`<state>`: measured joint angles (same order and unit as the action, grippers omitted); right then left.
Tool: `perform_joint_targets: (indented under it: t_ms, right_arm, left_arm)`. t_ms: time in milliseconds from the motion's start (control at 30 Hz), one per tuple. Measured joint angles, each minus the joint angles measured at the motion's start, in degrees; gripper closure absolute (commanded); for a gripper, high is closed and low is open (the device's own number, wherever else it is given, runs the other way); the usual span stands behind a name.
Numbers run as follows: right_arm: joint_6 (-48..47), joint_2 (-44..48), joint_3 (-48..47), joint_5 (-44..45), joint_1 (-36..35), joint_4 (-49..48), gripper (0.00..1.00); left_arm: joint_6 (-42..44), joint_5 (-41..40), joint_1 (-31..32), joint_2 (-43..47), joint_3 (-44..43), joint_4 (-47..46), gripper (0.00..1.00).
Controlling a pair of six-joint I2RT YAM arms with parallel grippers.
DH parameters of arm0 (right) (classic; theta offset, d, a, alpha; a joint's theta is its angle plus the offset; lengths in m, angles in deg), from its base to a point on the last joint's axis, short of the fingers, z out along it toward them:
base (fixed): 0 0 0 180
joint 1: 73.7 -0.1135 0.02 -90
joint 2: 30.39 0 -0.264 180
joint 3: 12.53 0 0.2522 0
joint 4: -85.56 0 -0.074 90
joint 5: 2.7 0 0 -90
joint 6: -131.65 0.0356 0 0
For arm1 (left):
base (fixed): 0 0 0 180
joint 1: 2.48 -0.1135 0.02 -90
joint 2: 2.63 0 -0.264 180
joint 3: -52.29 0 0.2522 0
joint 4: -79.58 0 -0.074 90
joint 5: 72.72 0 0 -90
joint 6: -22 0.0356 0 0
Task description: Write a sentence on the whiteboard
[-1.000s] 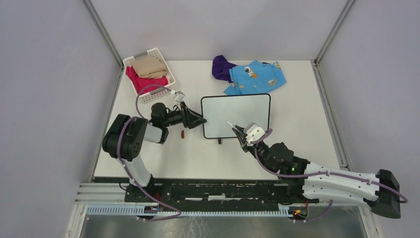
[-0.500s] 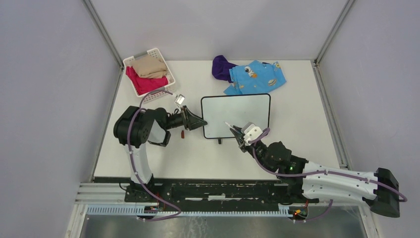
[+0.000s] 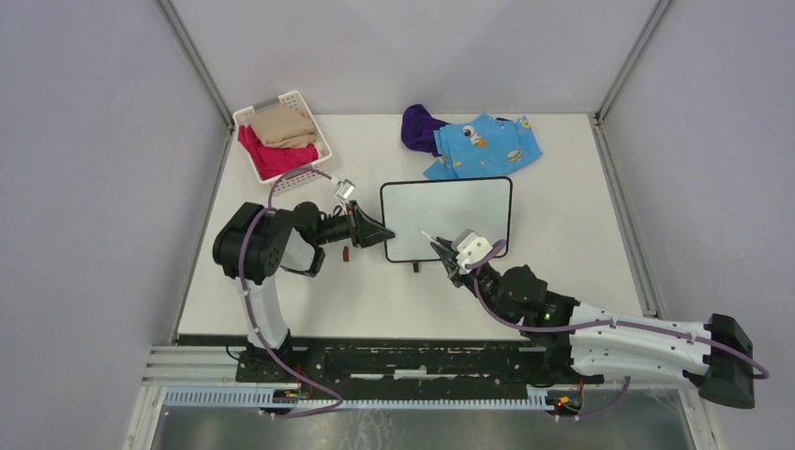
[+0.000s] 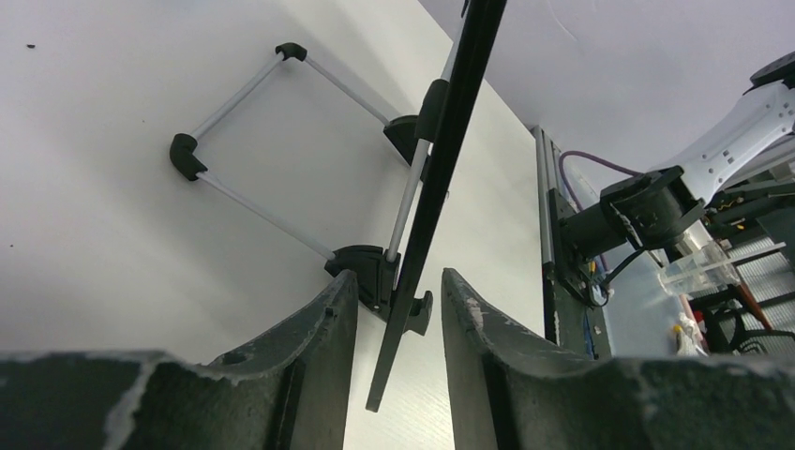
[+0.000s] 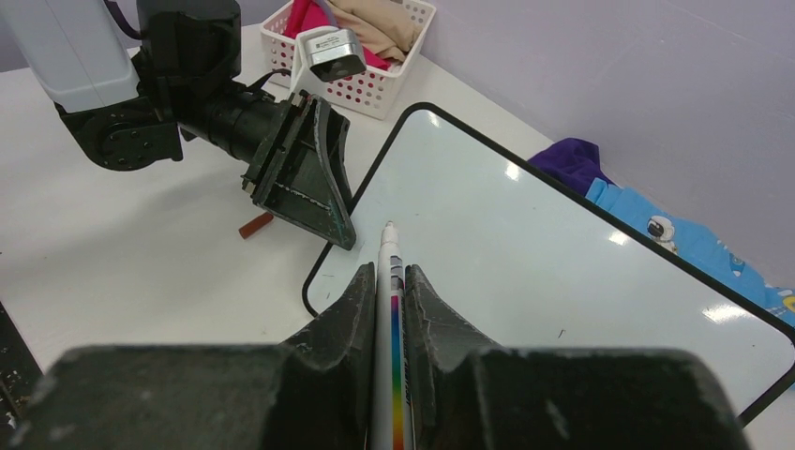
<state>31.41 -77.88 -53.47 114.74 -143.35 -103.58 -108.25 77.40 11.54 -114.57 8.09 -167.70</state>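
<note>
The whiteboard (image 3: 459,211) is seen at the centre of the counter (image 3: 572,253), its face plain white with a few glare spots. Its 9 o'clock edge is straddled by the left gripper (image 3: 382,232). In the left wrist view the thin black frame is caught between the two fingers (image 4: 309,375) with a sliver of gap on either side, so this gripper is read as released, not clamped. A stand (image 4: 185,155) of pale rods and black corners is shown beneath the board.

At the board's 6 o'clock edge the right gripper (image 3: 441,250) is clenched on a marker (image 5: 392,309), white with a rainbow stripe. The tip is held over the board's face; whether it touches cannot be told.

A small reddish-brown piece (image 3: 345,253) is spotted on the counter just beside the left gripper, at its 7 o'clock. Out at 10 o'clock a white basket (image 3: 298,95) is packed with beige and pink cloth. At 12 o'clock a blue printed garment (image 3: 483,145) and a purple cloth (image 3: 419,127) are spread, the garment just beside the board's far edge.
</note>
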Motion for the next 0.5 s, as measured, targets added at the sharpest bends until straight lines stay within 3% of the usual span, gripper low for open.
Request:
perform_joint_targets:
  t_ms: [500]
  right_arm:
    - [1.4, -0.9, 0.0, -0.5, 0.0, -0.2, 1.00]
  left_arm:
    - [7.4, -0.4, 1.1, 2.3, 0.0, 9.2, 0.74]
